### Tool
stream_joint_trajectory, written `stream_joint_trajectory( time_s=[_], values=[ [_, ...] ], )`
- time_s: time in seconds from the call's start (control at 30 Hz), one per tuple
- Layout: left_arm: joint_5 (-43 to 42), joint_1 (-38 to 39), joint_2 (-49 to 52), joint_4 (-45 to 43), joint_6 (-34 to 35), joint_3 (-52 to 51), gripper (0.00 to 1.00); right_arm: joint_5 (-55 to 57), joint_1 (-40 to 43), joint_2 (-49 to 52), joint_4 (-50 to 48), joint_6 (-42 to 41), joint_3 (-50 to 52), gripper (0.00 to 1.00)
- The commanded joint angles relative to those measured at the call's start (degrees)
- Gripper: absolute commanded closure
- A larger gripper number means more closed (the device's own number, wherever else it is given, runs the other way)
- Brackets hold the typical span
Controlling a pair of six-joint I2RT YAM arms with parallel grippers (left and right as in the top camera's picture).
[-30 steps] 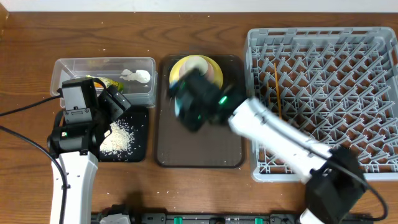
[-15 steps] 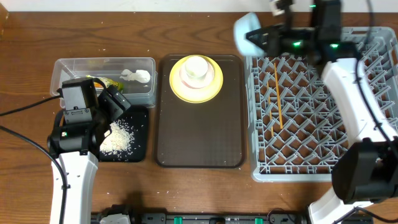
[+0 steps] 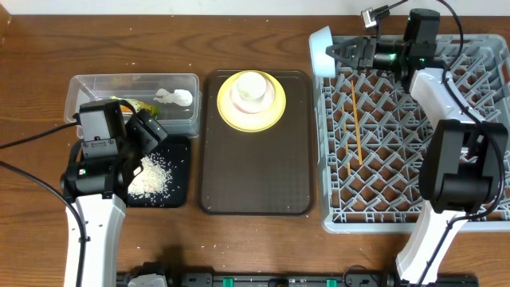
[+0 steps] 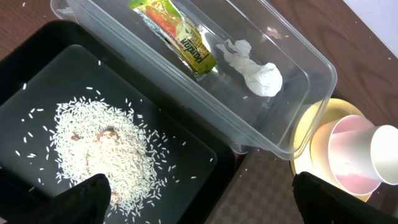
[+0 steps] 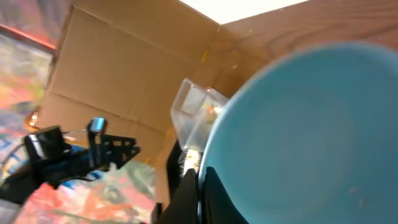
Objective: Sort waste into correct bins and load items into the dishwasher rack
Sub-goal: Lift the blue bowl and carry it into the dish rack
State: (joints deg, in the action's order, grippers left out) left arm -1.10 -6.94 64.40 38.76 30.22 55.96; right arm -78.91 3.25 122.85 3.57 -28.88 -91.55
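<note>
Right gripper (image 3: 341, 54) clamps one light blue bowl (image 3: 321, 48) at the rack's (image 3: 324, 167) far-left corner, while left gripper (image 3: 150, 130) gapes above one rice heap (image 3: 151, 177).

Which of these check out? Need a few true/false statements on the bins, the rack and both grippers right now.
1. The right gripper is shut on the light blue bowl. True.
2. The large grey plastic dishwasher rack holds nothing. False: the thin wooden chopsticks lie in it.
3. The loose white rice grains sit in the shallow black rectangular tray. True.
4. The crumpled white tissue is with the rice. False: it lies in the clear plastic rectangular tub, beside the yellow-green-orange snack wrapper.
5. The left gripper grips the wrapper. False: it is open and holds nothing.
</note>
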Motion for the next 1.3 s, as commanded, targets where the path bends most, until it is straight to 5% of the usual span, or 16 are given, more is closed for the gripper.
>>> stream_joint_trajectory(
  time_s=[0.0,0.6,0.9,1.27],
  values=[
    [0.72,-0.17,0.07,0.02,0.48,0.61,0.04,-2.97,1.75,-0.02,0.50,-3.23,-0.48,0.99],
    [0.72,-0.17,0.07,0.02,0.48,0.61,0.04,2.86,8.13,-0.02,21.99,10.84,-0.48,0.99],
    [0.72,-0.17,0.07,0.22,0.48,0.61,0.04,8.46,9.11,-0.02,25.94,14.84,-0.48,0.73],
    [0.72,-0.17,0.07,0.20,0.48,0.61,0.04,20.41,9.88,-1.77,27.12,16.15,-0.72,0.63]
  ],
)
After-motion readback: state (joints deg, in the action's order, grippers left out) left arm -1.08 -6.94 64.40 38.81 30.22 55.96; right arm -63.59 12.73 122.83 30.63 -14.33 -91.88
